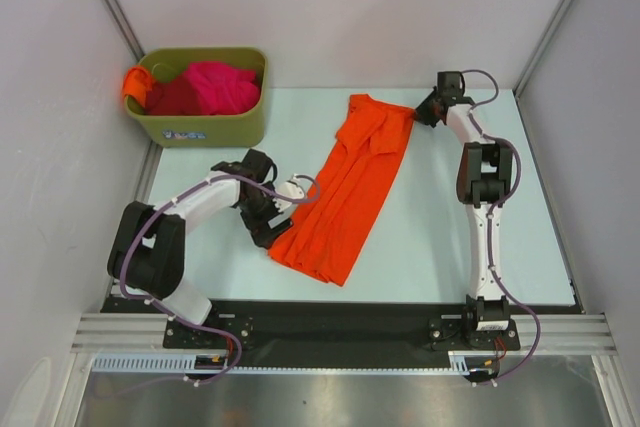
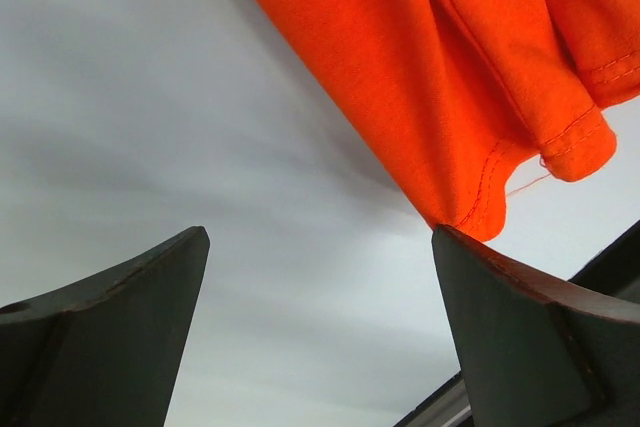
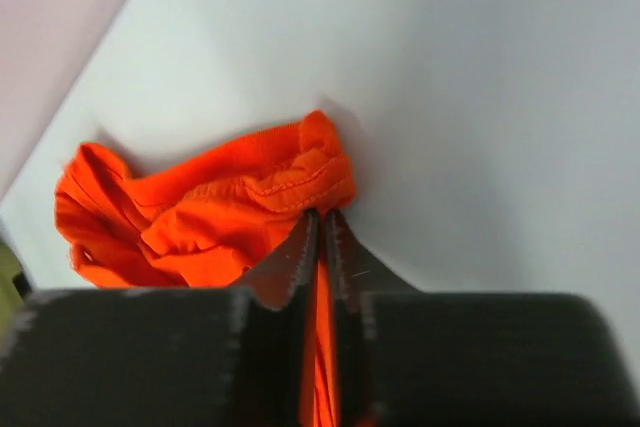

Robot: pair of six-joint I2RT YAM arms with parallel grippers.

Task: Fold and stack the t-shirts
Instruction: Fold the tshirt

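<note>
A bright orange t-shirt (image 1: 345,192) lies folded into a long strip, slanting across the table from near left to far right. My right gripper (image 1: 418,115) is shut on the shirt's far right corner; orange cloth (image 3: 235,207) shows pinched between its jaws. My left gripper (image 1: 272,230) is open and empty, low at the shirt's near left corner; its right fingertip (image 2: 470,257) sits just under the hem (image 2: 480,197). Magenta-pink (image 1: 220,85), dark red (image 1: 172,99) and orange (image 1: 137,82) shirts lie in the bin.
The olive-green plastic bin (image 1: 210,125) stands at the far left corner. White walls close in the table on three sides. A black strip (image 1: 340,317) runs along the near edge by the arm bases.
</note>
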